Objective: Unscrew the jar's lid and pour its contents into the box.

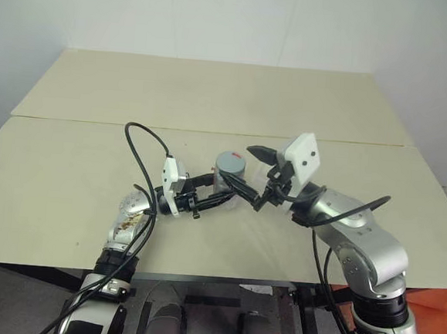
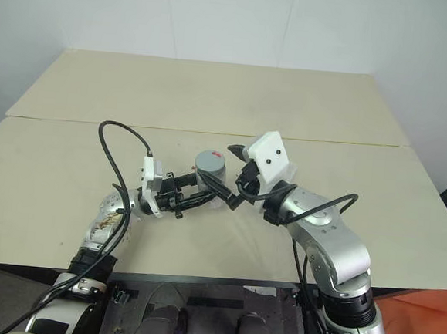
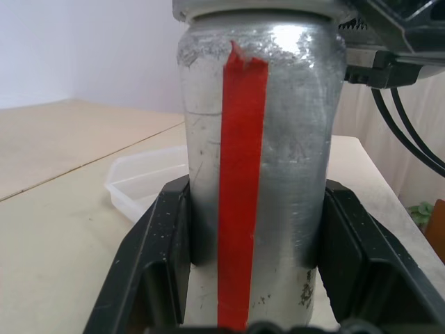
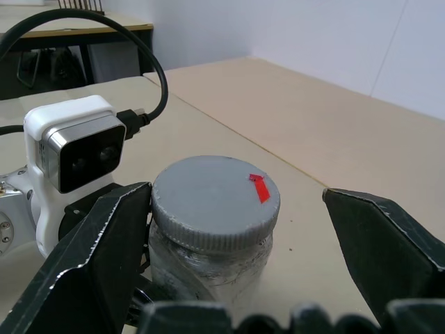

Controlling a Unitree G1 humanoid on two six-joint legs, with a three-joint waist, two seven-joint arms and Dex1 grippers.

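The jar [image 3: 261, 174], silvery with a red stripe down its side, stands upright between the fingers [image 3: 163, 257] of my left gripper [image 1: 215, 191], which is shut on its body. Its grey lid [image 4: 215, 198] with a small red mark [image 4: 259, 188] sits on top. My right gripper [image 1: 249, 171] is open and straddles the lid: one finger [image 4: 104, 257] is close against the lid's rim, the other [image 4: 382, 243] stands well apart from it. The clear plastic box [image 3: 142, 184] lies on the table just to the right of the jar. The contents are hidden inside the jar.
The beige table [image 1: 213, 96] stretches far and wide, with a seam [image 1: 211, 131] running across it behind the jar. A black cable [image 1: 144, 141] loops up from my left wrist camera [image 4: 76, 149]. The table's front edge [image 1: 199, 276] is close below the arms.
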